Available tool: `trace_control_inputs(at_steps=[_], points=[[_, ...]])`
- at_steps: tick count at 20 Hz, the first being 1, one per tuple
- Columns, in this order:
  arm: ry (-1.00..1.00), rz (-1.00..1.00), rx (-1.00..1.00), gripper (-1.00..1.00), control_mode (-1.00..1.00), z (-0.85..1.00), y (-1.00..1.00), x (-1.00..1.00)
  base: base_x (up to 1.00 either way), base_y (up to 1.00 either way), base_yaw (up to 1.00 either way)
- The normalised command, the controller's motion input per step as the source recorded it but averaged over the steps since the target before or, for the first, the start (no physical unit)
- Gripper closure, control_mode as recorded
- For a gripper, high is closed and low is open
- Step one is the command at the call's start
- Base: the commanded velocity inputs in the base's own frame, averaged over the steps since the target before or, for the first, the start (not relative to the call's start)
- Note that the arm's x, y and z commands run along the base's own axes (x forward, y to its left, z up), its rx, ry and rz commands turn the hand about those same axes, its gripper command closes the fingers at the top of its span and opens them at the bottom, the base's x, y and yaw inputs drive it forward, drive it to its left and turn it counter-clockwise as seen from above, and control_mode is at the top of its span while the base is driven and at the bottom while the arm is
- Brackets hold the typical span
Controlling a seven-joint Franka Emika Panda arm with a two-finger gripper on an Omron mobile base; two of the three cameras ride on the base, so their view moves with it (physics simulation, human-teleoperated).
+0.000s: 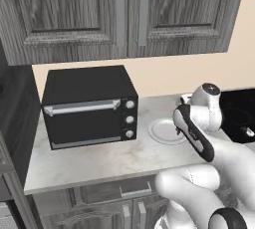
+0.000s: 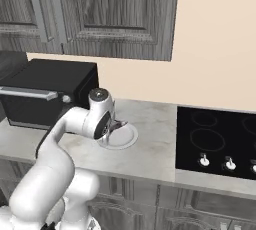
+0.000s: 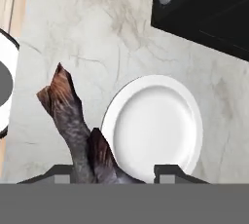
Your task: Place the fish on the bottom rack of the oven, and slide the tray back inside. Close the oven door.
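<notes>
You have the fish [image 3: 73, 125] pinched in your gripper [image 3: 114, 172], lifted over the white plate [image 3: 155, 125] — next, carry it to the oven's bottom rack.

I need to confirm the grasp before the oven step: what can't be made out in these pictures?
- Fish: its front end is cut off at the hand view's bottom edge.
- Gripper: the fish in it is too small to make out in the right base view.
- Plate: partly behind the arm, left base view.
</notes>
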Motion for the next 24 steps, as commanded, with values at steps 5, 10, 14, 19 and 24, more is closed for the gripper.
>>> trace_control_inputs(at_steps=[5,10,14,19,24], points=[[-0.1,0.2,-0.02,1.0,-1.0,0.88,0.0,-0.88,0.0,0.0,0.0],[-0.06,0.16,-0.04,1.0,-1.0,0.54,0.01,-0.34,0.0,0.0,0.0],[0.01,0.08,-0.03,1.0,1.0,0.05,0.07,0.0,-0.16,0.08,0.09],[0.0,0.0,0.0,1.0,1.0,0.0,0.0,0.0,-0.75,0.24,0.31],[0.0,0.0,0.0,1.0,1.0,0.0,0.0,0.0,-0.3,0.76,0.52]])
